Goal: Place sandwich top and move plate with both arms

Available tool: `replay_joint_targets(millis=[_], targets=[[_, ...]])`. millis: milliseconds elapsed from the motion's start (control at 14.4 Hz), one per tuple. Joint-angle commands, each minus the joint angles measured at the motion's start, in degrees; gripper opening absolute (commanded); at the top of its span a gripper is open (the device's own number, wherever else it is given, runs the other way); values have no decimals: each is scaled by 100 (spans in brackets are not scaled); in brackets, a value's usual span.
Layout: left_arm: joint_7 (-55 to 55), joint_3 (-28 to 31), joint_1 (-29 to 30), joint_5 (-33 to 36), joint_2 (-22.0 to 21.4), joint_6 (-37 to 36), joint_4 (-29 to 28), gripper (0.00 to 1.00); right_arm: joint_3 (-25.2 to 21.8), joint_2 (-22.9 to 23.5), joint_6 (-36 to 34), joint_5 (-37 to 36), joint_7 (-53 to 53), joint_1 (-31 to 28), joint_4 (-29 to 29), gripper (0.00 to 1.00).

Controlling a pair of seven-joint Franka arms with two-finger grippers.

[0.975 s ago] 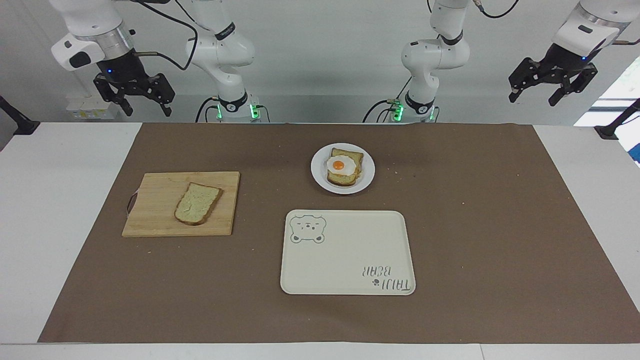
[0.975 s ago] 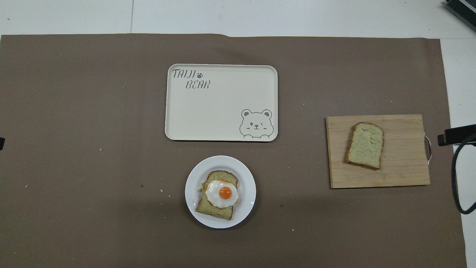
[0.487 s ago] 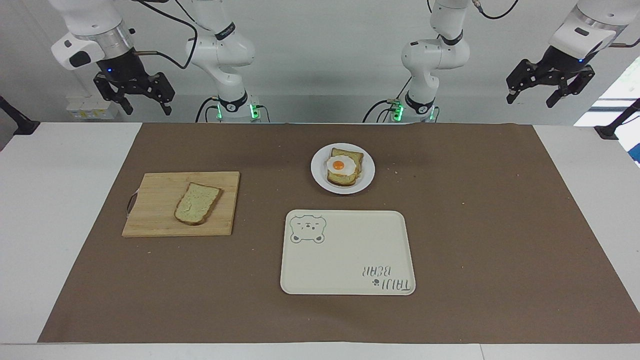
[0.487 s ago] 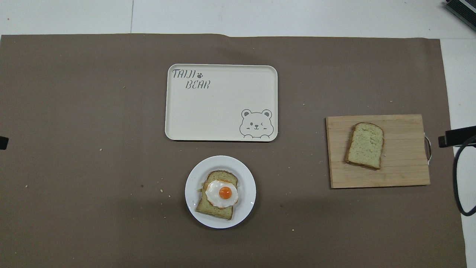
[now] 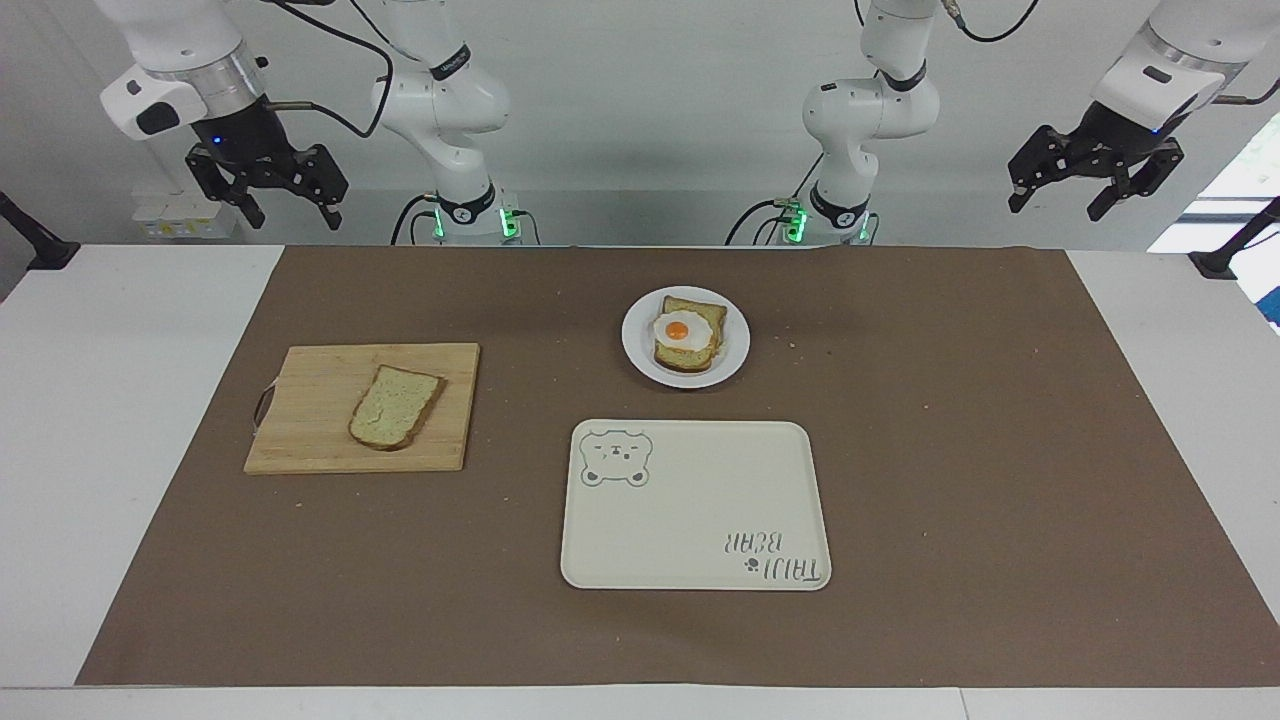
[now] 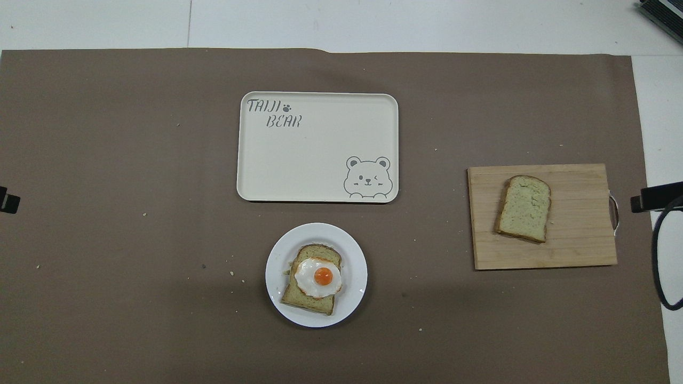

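Facing view: right gripper (image 5: 290,208) and left gripper (image 5: 1061,196) raised over table ends, jaws spread wide, holding nothing. Overhead view: sandwich top (image 6: 524,208) flat on cutting board (image 6: 581,250); plate (image 6: 277,261) with egg-topped bread (image 6: 315,280) nearer the robots than tray (image 6: 315,160).

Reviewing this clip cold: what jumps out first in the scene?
The fried egg on bread, on the white plate near the robots, mid-table. Next, the lone bread slice on the wooden cutting board toward the right arm's end, and the cream bear tray beside the plate, farther from the robots.
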Motion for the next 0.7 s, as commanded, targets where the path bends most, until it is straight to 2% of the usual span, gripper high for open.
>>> replay_joint_targets(millis=[0,627], targets=[[-43,66,-104,-4,48,-161,172,100,-9,-23,-112,-121,-59,-26,67,100],[-43,75,-104,-4,-5,-161,163,100,8,-67,-15,-112,-24,-61,14,100]])
